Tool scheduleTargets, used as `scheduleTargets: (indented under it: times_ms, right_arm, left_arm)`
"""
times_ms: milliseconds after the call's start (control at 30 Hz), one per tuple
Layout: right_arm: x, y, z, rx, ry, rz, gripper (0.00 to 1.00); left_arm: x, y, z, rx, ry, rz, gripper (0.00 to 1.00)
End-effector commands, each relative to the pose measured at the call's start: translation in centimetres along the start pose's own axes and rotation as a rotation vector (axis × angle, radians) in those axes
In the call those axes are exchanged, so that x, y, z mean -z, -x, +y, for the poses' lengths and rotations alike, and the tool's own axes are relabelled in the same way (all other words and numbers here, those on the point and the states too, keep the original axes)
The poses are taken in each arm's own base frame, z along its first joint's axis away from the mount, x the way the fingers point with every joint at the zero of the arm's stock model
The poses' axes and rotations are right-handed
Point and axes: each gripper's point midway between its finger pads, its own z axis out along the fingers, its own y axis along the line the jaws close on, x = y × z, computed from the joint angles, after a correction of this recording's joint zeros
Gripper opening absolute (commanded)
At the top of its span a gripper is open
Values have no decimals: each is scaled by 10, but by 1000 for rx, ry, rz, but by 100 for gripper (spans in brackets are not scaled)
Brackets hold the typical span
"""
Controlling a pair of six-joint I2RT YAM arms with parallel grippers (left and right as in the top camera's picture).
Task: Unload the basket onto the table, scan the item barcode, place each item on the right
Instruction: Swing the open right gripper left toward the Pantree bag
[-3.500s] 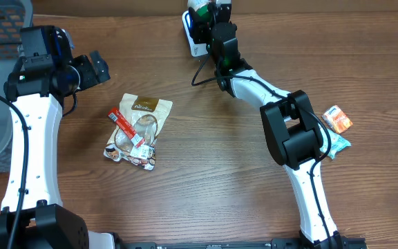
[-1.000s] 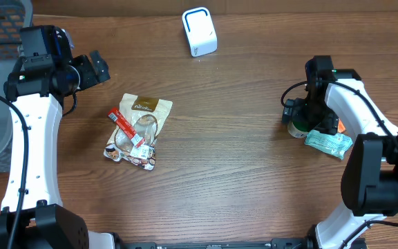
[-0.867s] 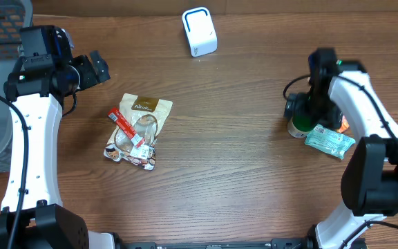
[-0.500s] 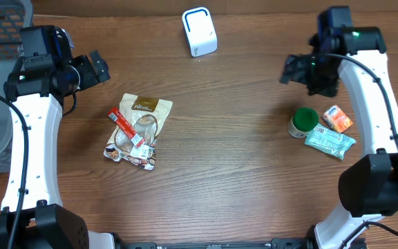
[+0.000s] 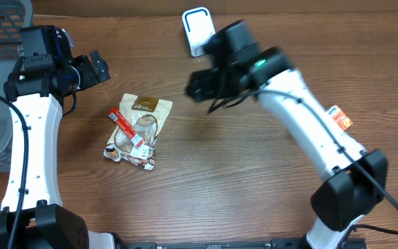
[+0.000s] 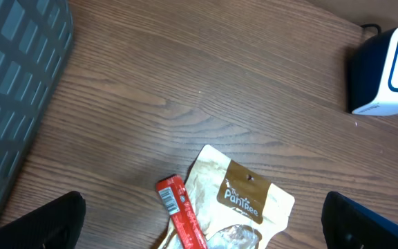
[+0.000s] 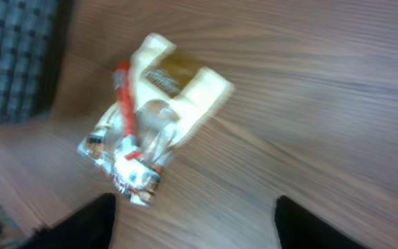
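Wood desk (image 5: 213, 176): bare right of pouch (image 5: 144, 114)
Overhead only: orange packet (image 5: 342, 119)
Left fingers (image 6: 40, 221): wide, empty
Right fingers (image 7: 81, 221): apart, empty

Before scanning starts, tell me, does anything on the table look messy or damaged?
Nothing looks damaged or spilled. One untidy spot: a red stick lies slanted across the tan pouch.

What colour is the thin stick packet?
Stick packet is red; left wrist view shows it best.
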Motion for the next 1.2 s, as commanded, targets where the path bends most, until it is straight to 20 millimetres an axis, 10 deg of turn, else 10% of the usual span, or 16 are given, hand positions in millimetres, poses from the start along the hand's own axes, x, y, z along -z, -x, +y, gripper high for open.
scheduleTargets:
  times_ms: [0,433,1167]
  right_arm:
    - [-20,-12,29,96,-31,-23,65]
    - [-96,-54,103,334,20,-175,42]
    - [-190,-84,91,362,25,-126,50]
  left_arm:
    - [8,7,-8,3,-19,-25,100]
    - [8,7,-8,3,-19,-25,100]
    - [8,7,-8,3,-20,-25,100]
